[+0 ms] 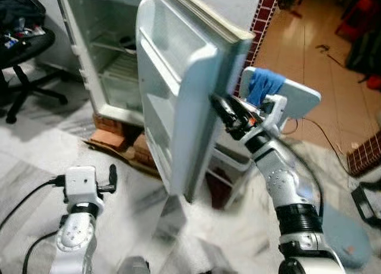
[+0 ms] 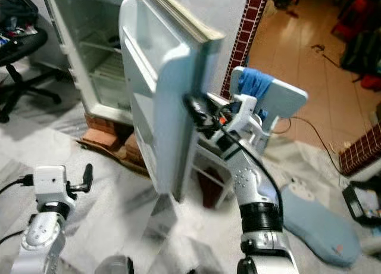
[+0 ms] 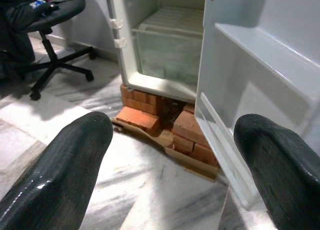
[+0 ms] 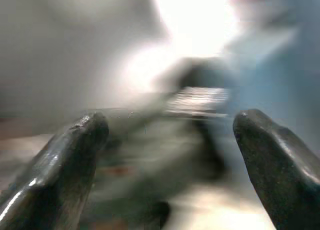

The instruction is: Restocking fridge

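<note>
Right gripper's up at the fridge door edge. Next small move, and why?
Probably push the fridge door toward closed with the right gripper. Its open fingers sit at the door's outer edge, and the door stands wide open, leaving the shelves open to reach. The left gripper waits low, open and holding nothing.

Open fridge on bricks, office chair left, door swung out right

Black office chair near bricks; blue cloth.
</note>
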